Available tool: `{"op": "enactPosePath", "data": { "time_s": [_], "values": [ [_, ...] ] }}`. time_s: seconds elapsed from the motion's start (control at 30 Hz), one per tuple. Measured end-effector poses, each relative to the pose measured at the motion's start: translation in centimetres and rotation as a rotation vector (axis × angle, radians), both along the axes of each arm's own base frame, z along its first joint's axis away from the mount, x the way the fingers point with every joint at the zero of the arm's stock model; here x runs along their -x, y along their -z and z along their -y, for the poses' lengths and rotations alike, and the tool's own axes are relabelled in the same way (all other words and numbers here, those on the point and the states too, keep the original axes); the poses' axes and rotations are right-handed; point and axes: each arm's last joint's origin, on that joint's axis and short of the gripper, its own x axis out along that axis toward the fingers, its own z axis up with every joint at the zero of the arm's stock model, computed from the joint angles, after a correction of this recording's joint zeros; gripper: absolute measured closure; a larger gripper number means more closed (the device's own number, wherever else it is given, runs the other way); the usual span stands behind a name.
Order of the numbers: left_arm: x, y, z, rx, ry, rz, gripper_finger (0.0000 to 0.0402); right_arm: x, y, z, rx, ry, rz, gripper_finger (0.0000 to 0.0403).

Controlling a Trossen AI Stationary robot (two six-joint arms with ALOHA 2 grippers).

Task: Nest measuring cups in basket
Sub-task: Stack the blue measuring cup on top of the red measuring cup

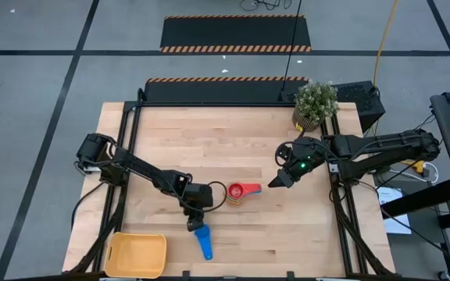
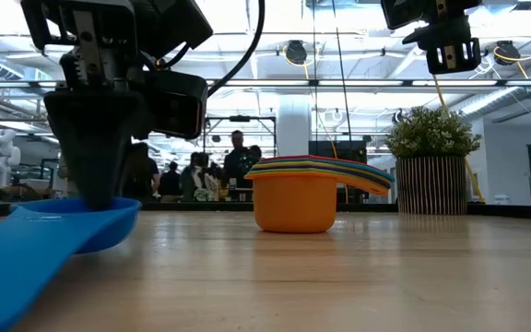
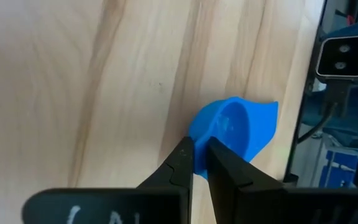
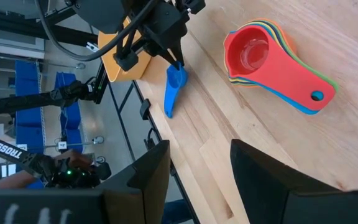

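Between the left claw [image 1: 193, 225] fingertips sits the rim of the blue measuring cup [image 1: 202, 242], pinched tight; cup rests on the tabletop [image 1: 287, 226], handle trailing away from the claw. Nested stack of measuring cups [image 1: 241, 192], red on top, lies beside that claw. Basket [image 1: 137, 254] near it, toward the tabletop corner. Right claw [image 1: 276, 182] hovers beyond the stack, part open, holding nothing.
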Motion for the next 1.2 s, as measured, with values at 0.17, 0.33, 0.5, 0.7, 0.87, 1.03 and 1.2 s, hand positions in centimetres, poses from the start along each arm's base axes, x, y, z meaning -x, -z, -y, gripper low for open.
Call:
{"op": "enactPosePath", "data": {
  "time_s": [0.17,0.33,0.5,0.7,0.87,1.03,1.2],
  "values": [
    [0.0,-0.7,-0.1,0.037,0.002,0.010,0.0379,0.0,0.0,0.0,-0.001,0.000,0.000,0.0241],
    [0.0,-2.4,-0.8,0.045,-0.032,0.064,0.0388,-0.1,-0.1,0.0,-0.003,0.001,0.019,0.0241],
    [0.2,-4.5,-2.0,0.028,-0.107,0.129,0.0391,-0.2,-0.3,0.0,-0.003,0.000,0.039,0.0241],
    [0.8,-7.2,-3.3,-0.001,-0.203,0.214,0.0398,-0.3,-0.3,0.0,0.006,-0.007,0.049,0.0241],
    [1.7,-9.6,-4.0,-0.018,-0.298,0.289,0.0398,-0.3,-0.5,0.0,0.009,-0.009,0.065,0.0241],
    [2.6,-12.0,-4.5,-0.031,-0.412,0.380,0.0398,-0.5,-0.8,0.0,0.012,-0.012,0.105,0.0241],
    [3.7,-14.2,-4.8,-0.049,-0.524,0.485,0.0398,-0.7,-1.1,0.0,0.030,-0.025,0.151,0.0241]
  ]
}}
